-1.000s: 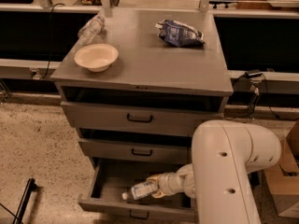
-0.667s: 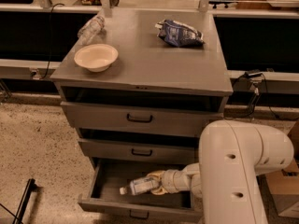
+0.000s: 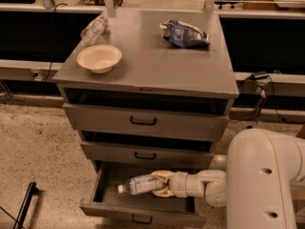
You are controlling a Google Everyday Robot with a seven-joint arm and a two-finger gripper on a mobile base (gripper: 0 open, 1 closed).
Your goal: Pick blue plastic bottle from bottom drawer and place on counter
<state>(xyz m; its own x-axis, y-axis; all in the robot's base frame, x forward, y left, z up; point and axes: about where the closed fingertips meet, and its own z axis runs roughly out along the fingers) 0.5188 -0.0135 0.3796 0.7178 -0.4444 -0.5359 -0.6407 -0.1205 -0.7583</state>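
Observation:
The blue plastic bottle lies on its side inside the open bottom drawer, its white cap pointing left. My gripper reaches into the drawer from the right, and its yellowish fingers are closed around the bottle's right end. The bottle sits a little above the drawer floor. The counter is the grey top of the cabinet, above the three drawers.
On the counter stand a cream bowl at the front left, a plain clear bottle at the back left and a dark blue snack bag at the back right. My white arm fills the lower right. The two upper drawers are slightly ajar.
The gripper and the bottle have risen slightly inside the drawer and the bottle has tilted, its cap now a little further left. The arm's body has moved right.

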